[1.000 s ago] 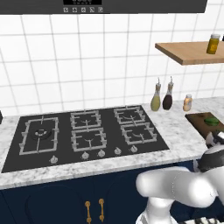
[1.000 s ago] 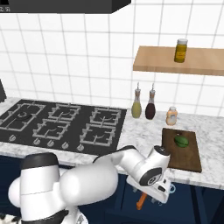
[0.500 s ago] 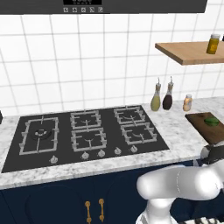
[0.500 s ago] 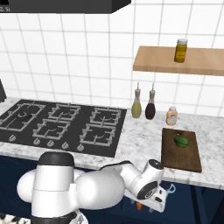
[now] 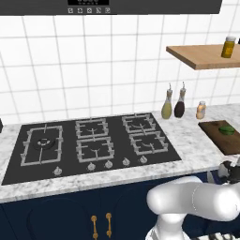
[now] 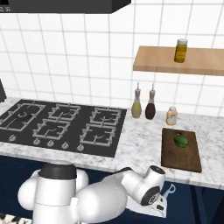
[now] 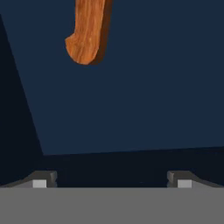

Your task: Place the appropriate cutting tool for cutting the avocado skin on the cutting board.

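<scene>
hand view: end effector [image 7: 109, 180] open, wooden handle [image 7: 89, 30] ahead, untouched

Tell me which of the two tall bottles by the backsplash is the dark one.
The dark bottle is the one nearer the cutting board. The yellow-green bottle beside it stands on the stove side. Both are upright.

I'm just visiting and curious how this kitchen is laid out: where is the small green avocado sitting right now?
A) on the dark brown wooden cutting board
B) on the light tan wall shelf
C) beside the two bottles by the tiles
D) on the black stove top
A: the small green avocado lies on the dark brown wooden cutting board on the marble counter, right of the stove.
</scene>
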